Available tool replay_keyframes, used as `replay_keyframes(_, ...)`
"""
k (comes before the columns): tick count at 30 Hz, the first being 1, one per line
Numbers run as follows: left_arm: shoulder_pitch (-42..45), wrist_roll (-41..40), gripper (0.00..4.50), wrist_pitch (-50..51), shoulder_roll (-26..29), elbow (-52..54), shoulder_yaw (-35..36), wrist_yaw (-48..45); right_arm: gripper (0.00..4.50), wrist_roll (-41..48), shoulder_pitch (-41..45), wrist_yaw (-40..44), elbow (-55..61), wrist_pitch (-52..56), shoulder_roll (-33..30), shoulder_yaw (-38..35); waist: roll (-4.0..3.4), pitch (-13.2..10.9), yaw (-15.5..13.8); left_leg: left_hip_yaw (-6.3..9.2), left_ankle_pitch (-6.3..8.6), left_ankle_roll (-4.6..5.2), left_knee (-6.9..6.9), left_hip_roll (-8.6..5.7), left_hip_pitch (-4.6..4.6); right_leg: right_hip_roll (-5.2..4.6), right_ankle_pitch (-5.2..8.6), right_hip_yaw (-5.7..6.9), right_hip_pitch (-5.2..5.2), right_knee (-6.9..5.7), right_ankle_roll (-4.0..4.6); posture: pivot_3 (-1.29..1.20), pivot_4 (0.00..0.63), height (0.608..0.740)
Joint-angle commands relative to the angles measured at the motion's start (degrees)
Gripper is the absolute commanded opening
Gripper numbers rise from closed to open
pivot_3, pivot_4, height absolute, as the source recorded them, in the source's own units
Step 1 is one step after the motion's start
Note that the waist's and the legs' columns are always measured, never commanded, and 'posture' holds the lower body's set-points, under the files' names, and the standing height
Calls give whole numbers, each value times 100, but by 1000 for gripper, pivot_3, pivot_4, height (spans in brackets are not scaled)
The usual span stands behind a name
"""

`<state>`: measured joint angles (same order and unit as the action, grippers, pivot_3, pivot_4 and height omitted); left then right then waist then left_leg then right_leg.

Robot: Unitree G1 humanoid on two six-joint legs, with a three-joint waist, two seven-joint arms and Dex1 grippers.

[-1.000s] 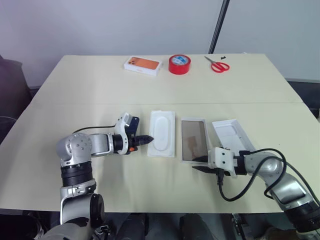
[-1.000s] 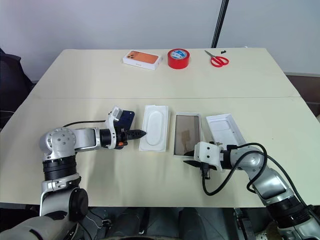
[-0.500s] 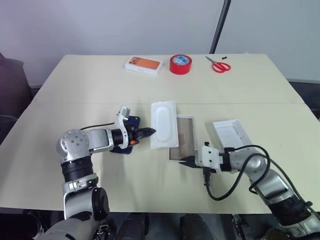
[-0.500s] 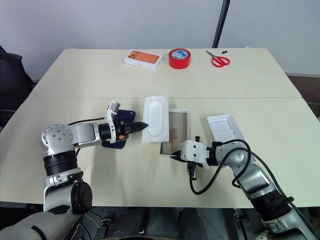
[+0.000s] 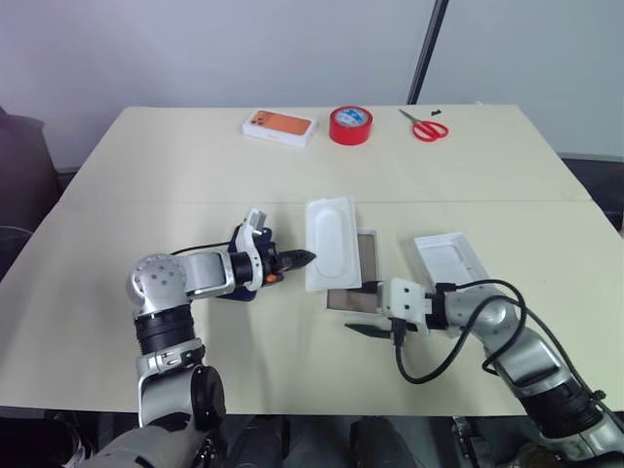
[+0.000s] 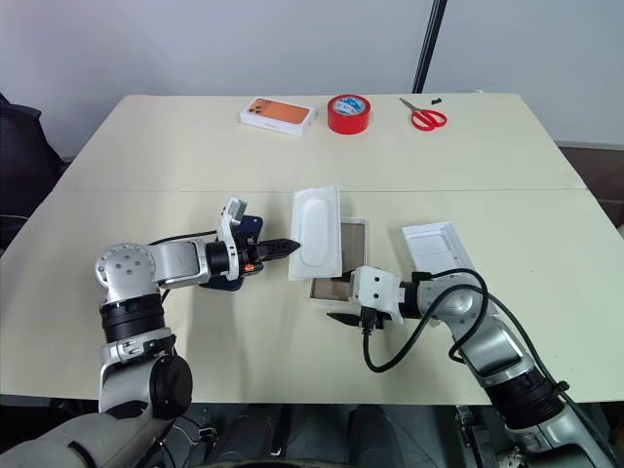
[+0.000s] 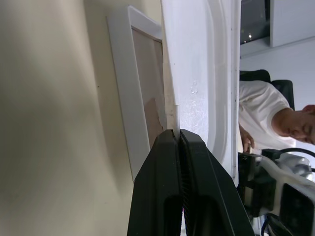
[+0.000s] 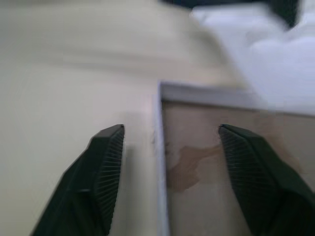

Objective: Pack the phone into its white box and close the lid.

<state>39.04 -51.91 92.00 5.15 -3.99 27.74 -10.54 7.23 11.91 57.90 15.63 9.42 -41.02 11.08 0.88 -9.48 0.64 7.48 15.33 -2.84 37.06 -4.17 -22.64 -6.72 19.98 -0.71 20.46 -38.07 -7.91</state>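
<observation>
table [image 5: 146,175]: pale tabletop across the frame; orange-topped carton [image 5: 280,127], red tape roll [image 5: 350,125] and scissors [image 5: 423,127] along the upper edge, untouched.
progress: early, i judge; nothing is packed and nothing is closed.
lid [image 5: 451,262]: lies open side up, right of centre.
white insert [image 5: 331,244]: centre, its right part overlapping the white box [image 5: 363,292], whose floor holds nothing.
phone [image 6: 239,255]: left of centre, mostly hidden behind the left arm.
left gripper [image 7: 176,135]: pinched shut on the insert's edge.
right gripper [image 8: 165,142]: fingers spread, straddling the box's wall, holding nothing.
hard to make out: how much of the box the insert covers.
</observation>
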Motion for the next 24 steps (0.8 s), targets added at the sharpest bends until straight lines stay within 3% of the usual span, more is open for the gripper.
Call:
replay_keyframes(1, 46, -55, 0, 38, -147, 263, -11, 84, 2932, 247, -368, 111, 225, 37, -526, -792, 1, -1, -35, 1, 0, 0, 1, -1, -1, -1, 0, 1, -1, 2, 0, 0, 150, 740)
replay_keyframes(8, 8, 231, 0, -248, -322, 228, -202, 127, 2932, 235, -949, -125, -233, -356, -923, -1740, 11, -7, 23, -2, 0, 0, 2, -4, -8, 5, 0, 3, 4, 1, 0, 0, 150, 740)
replay_keyframes(15, 40, 320, 0, -375, -295, 96, -796, -190, 2932, 143, -913, -353, -297, -465, -832, -1713, 13, -8, -4, -4, 0, 0, 2, -2, -7, 2, 0, 1, 4, 0, 0, 0, 150, 740)
replay_keyframes(18, 66, 368, 0, -404, -320, -4, -729, -159, 2932, 96, -896, -479, -352, -494, -806, -1753, 13, -8, -1, -2, 0, 0, 2, -2, -8, 2, 0, 1, 4, 0, 0, 0, 150, 740)
replay_keyframes(21, 39, 384, 856, -421, -246, 12, -844, -259, 2996, 73, -905, -526, -424, -526, -825, -1768, 13, -8, 5, -2, 0, 0, 2, -1, -8, 3, 0, 1, 5, 0, 0, 0, 150, 740)
replay_keyframes(24, 29, 398, 2304, -428, -243, 39, -917, -297, 2996, 76, -864, -546, -458, -552, -822, -1734, 13, -8, -1, -2, 0, 0, 2, -1, -8, 2, 0, 1, 4, 0, 0, 0, 150, 740)
